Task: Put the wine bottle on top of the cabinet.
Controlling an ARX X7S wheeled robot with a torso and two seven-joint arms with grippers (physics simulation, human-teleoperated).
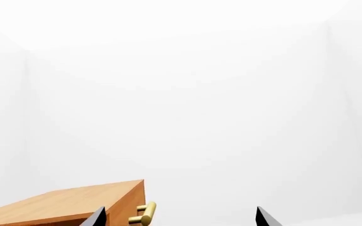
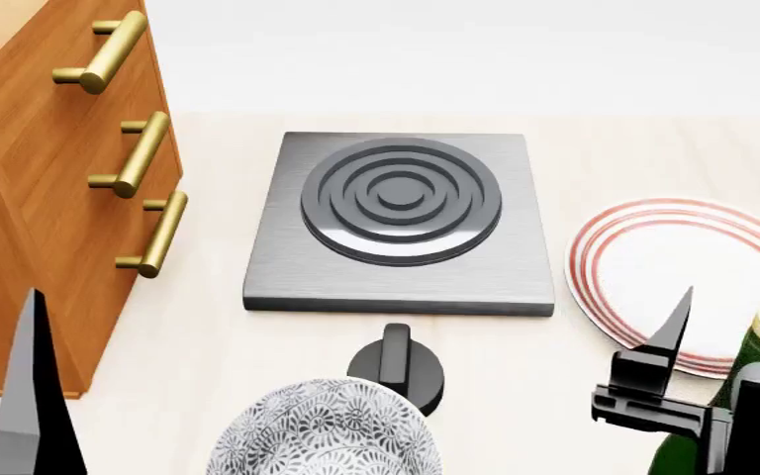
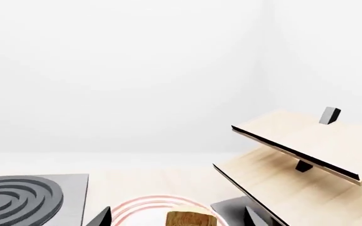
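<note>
Right hand has its fingers apart around the wine bottle, cork between the tips, no squeeze yet. The bottle stands on the counter beside the striped plate, well away from the cabinet. Left hand hangs open. Close too high on that narrow neck and the bottle could tip onto the plate.

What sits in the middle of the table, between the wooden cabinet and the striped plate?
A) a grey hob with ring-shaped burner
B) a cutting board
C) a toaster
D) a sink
A: the head view shows a square grey hob with concentric rings lying between the cabinet and the red-striped plate.
</note>
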